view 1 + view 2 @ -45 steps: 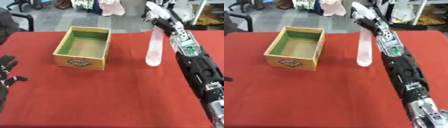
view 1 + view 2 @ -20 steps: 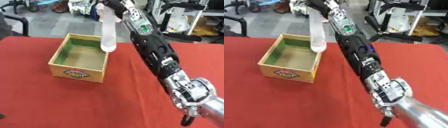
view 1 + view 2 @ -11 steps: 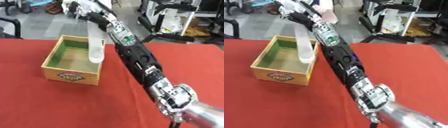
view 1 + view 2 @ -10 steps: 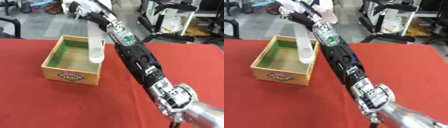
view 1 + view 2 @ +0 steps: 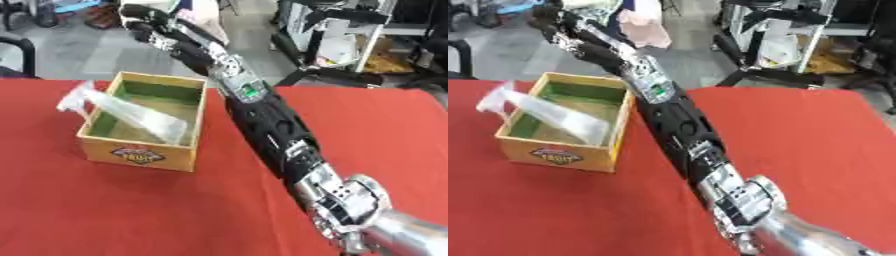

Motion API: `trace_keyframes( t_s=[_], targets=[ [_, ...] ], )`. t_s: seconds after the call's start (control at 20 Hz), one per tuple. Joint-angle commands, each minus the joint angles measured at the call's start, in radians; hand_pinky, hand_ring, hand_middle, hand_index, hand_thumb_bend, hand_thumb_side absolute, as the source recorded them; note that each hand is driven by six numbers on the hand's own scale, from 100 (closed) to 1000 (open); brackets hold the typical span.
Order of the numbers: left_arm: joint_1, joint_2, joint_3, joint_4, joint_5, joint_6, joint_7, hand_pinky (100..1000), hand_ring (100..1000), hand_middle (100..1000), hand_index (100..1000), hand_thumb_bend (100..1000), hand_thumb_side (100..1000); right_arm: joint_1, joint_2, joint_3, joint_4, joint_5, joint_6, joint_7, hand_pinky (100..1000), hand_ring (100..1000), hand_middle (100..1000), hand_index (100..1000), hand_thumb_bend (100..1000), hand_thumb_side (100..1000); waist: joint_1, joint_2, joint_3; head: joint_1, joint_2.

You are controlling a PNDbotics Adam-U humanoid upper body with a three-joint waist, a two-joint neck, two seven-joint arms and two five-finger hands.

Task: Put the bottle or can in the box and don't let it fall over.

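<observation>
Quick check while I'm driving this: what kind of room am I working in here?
Probably a lab or workshop, not a home. The wooden box and tipped clear bottle sit on a red-covered table, and behind it there is bare grey floor with metal equipment stands.

The clear bottle (image 5: 122, 112) is blurred (cap indistinct); the right robot hand (image 5: 147, 26) is smeared, finger pose unreadable; box (image 5: 140, 155) label illegible.
</observation>
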Motion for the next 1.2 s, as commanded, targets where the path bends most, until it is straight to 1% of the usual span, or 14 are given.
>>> trace_keyframes(
  t_s=[0.05, 0.3, 0.4, 0.45, 0.55, 0.65, 0.7, 0.85, 0.9, 1.0, 1.2],
  targets=[
    [-0.008, 0.004, 0.005, -0.009, -0.003, -0.003, -0.002, 602, 1000, 958, 1000, 175, 1000, -0.017, -0.032, -0.015, -0.009, 0.009, -0.014, 0.005, 980, 1000, 1000, 1000, 100, 645, 0.006, -0.016, -0.007, -0.001, -0.012],
    [0.008, 0.011, 0.012, -0.007, -0.009, -0.004, 0.004, 603, 1000, 958, 1000, 175, 1000, 0.0, -0.072, -0.018, -0.042, -0.044, -0.005, -0.017, 957, 1000, 1000, 1000, 100, 610, 0.006, -0.028, -0.038, 0.015, 0.005],
    [0.011, 0.012, 0.014, -0.009, -0.01, -0.005, 0.006, 603, 1000, 958, 1000, 175, 1000, 0.006, -0.081, -0.016, -0.054, -0.064, 0.002, -0.016, 957, 1000, 1000, 1000, 100, 610, 0.006, -0.03, -0.044, 0.017, 0.008],
    [0.016, 0.014, 0.018, -0.01, -0.01, -0.006, 0.009, 604, 1000, 958, 1000, 169, 1000, 0.016, -0.087, -0.02, -0.06, -0.079, 0.007, -0.02, 911, 1000, 1000, 1000, 100, 557, 0.006, -0.035, -0.056, 0.023, 0.017],
    [0.047, 0.029, 0.043, -0.026, -0.013, -0.019, 0.03, 605, 1000, 957, 1000, 165, 1000, 0.081, -0.119, -0.033, -0.12, -0.155, 0.024, -0.056, 906, 1000, 1000, 1000, 100, 549, 0.009, -0.06, -0.11, 0.059, 0.052],
    [0.069, 0.041, 0.059, -0.043, -0.016, -0.03, 0.049, 606, 1000, 956, 1000, 161, 989, 0.138, -0.148, -0.036, -0.196, -0.22, 0.046, -0.088, 900, 1000, 1000, 1000, 100, 536, 0.007, -0.077, -0.145, 0.087, 0.076],
    [0.078, 0.046, 0.065, -0.051, -0.018, -0.034, 0.058, 607, 1000, 956, 1000, 157, 978, 0.164, -0.161, -0.037, -0.235, -0.246, 0.057, -0.105, 900, 1000, 1000, 1000, 100, 529, 0.006, -0.083, -0.158, 0.099, 0.084],
    [0.108, 0.065, 0.085, -0.079, -0.024, -0.05, 0.085, 609, 1000, 955, 1000, 152, 961, 0.281, -0.196, -0.052, -0.38, -0.298, 0.063, -0.163, 898, 1000, 1000, 994, 100, 523, -0.004, -0.107, -0.21, 0.161, 0.108],
    [0.116, 0.069, 0.089, -0.085, -0.026, -0.052, 0.092, 609, 1000, 955, 1000, 153, 961, 0.317, -0.199, -0.059, -0.422, -0.305, 0.067, -0.181, 892, 1000, 1000, 979, 100, 523, -0.006, -0.112, -0.222, 0.175, 0.114],
    [0.134, 0.077, 0.097, -0.094, -0.029, -0.054, 0.103, 609, 1000, 955, 1000, 151, 960, 0.407, -0.183, -0.084, -0.5, -0.304, 0.075, -0.223, 890, 1000, 999, 975, 100, 523, -0.011, -0.12, -0.255, 0.22, 0.126],
    [0.16, 0.087, 0.117, -0.111, -0.033, -0.067, 0.124, 610, 1000, 954, 1000, 148, 944, 0.563, -0.139, -0.116, -0.622, -0.24, 0.087, -0.264, 886, 1000, 997, 968, 100, 523, -0.012, -0.126, -0.293, 0.291, 0.142]
  ],
)
